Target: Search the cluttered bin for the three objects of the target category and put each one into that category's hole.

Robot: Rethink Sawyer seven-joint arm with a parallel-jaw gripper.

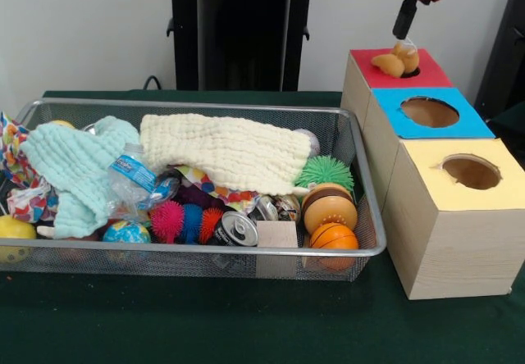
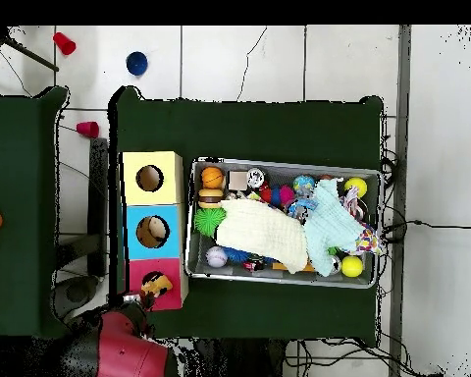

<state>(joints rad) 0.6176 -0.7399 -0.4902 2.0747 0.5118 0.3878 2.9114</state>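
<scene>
A small tan-yellow plush toy (image 1: 397,59) is seen lying on the red top of the farthest pale wooden box (image 1: 426,74), at the rim of that box's round hole and partly over it. The red and black arm's gripper (image 1: 404,28) hangs just above the toy; whether its fingers are released or clenched cannot be told, as they are hidden in both views. The placement is judged a mistake or an unfinished drop, since the round hole of the red-topped wooden box (image 1: 430,112), the farthest one of the row, is the intended target. In the overhead view something pale is glimpsed inside the blue box's hole; what it is cannot be told.

The wide silver wire-mesh basket (image 1: 371,234) is set just beside the three boxes so that short carries are enough. It is filled with a cream knitted cloth (image 1: 225,151), a mint knitted cloth (image 1: 74,163), spiky rubber balls (image 1: 184,220), a drink can (image 1: 236,229), a plastic bottle (image 1: 135,179) and a small orange basketball (image 1: 332,237). Any further plush toy is presumably buried under the cloths.

Everything is carried by a counter covered in dark green cloth (image 1: 246,323). Behind it a plain pale wall and the black pedestal (image 1: 238,28) are seen; from above, a pale tiled floor with loose cables is shown.
</scene>
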